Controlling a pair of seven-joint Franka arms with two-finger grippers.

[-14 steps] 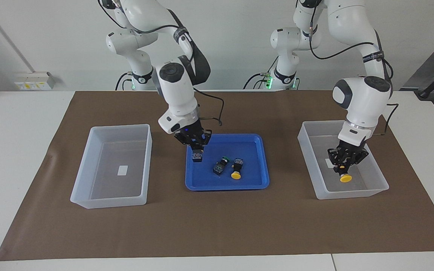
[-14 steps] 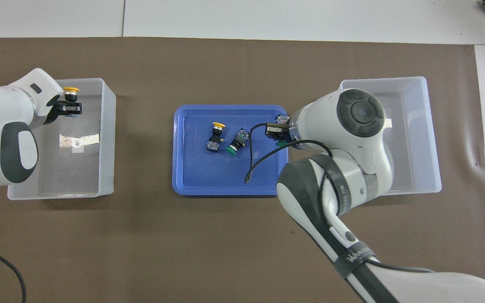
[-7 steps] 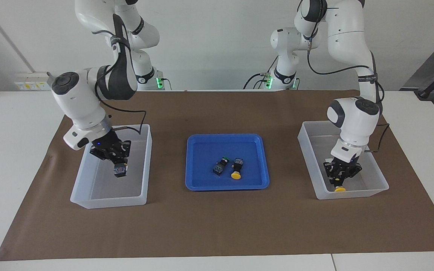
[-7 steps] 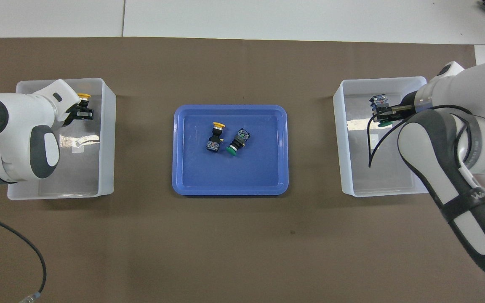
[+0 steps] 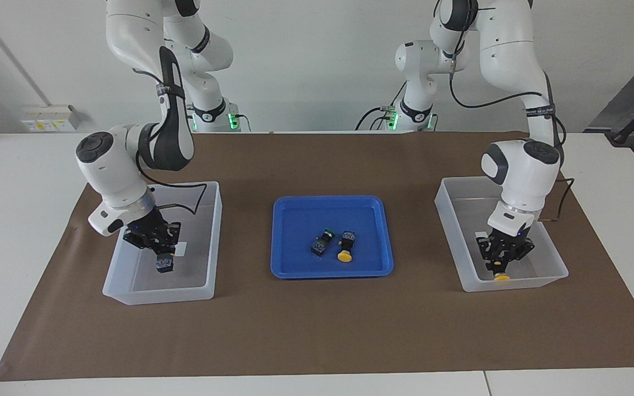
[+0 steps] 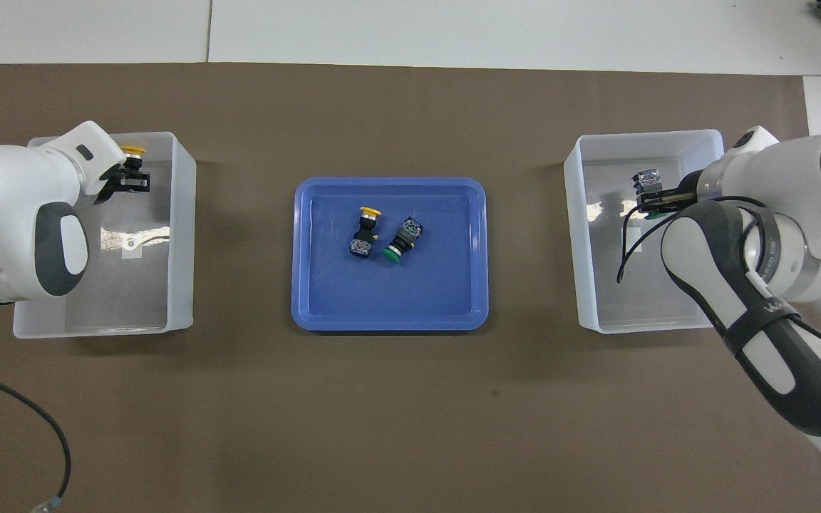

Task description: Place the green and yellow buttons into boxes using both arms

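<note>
Inside each box, an end effector (button-laden) hangs

Both arms are glossy white with rounded joints capped in dark grey. The left arm and the right arm each carry a black cable strapped by a black band with white lettering. Each ends in a small black tool. Green lights glow at both bases.

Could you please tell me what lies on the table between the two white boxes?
The blue tray lies between the boxes, holding one yellow button and one green button. Bare brown mat flanks it. Both views show this.
</note>
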